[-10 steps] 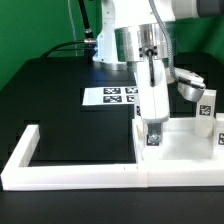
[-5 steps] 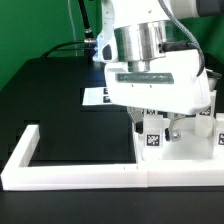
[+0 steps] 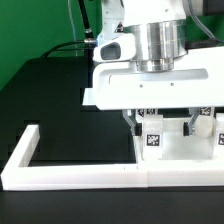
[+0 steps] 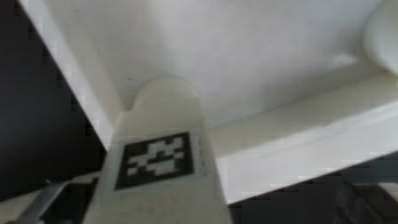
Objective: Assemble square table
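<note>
The square table's white slab (image 3: pixel 178 152) lies inside the corner of the border wall, at the exterior view's right. A white leg block (image 3: pixel 152 136) with a tag stands upright on the slab's near corner. My gripper (image 3: pixel 162 125) is straight above it, broadside to the camera, with its fingers (image 3: pixel 136 122) either side of the leg. The jaws are open, with a gap between the leg and the finger on the exterior view's right. The wrist view looks down the tagged leg (image 4: pixel 164 160) onto the slab's rim (image 4: pixel 294 125). A second tagged leg (image 3: pixel 219 132) stands at the far right.
The long white L-shaped border wall (image 3: pixel 70 176) runs along the front and up the exterior view's left. The marker board (image 3: pixel 90 98) lies behind the hand, mostly hidden. The black table top (image 3: pixel 60 110) stretches to the left.
The hand has turned about a quarter turn over the leg, from edge-on to broadside. The leg has stayed upright in the same spot on the slab.
</note>
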Robot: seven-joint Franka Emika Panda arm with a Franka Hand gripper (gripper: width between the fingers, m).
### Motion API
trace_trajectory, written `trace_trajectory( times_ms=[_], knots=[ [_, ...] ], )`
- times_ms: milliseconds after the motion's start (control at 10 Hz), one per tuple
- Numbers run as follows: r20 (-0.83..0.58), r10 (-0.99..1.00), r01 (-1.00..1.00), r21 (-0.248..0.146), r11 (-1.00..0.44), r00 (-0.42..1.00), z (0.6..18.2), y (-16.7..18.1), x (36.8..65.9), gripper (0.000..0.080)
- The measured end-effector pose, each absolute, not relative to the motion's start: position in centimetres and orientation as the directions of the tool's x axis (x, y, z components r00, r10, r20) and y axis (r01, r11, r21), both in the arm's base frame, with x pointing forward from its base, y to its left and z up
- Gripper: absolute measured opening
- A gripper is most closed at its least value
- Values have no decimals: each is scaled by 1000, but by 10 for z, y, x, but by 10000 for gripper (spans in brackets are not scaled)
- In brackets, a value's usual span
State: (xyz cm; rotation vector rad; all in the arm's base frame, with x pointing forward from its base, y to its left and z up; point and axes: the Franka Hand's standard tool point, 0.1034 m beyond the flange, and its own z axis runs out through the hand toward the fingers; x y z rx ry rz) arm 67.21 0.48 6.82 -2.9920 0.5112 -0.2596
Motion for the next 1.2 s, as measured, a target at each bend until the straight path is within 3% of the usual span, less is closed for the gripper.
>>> trace_trajectory(
  times_ms=[200,300,400,600,800,900,1000,1200],
  knots=[
    [149,-397,-381,-128,-916,905,68,2,672,392],
    [144,-431,-415,-127,-901,891,67,-4,671,392],
    [129,-530,-515,-135,-846,838,65,-9,669,291],
    [107,-646,-630,-149,-762,756,65,-10,669,291],
    [-10,-943,-931,-161,-326,332,64,-10,667,291],
    [-72,-983,-973,-174,-154,168,63,-11,667,291],
    [-114,-991,-984,-171,-56,76,63,-15,666,291],
    [-124,-992,-987,-163,8,13,63,-13,666,291]
  ],
)
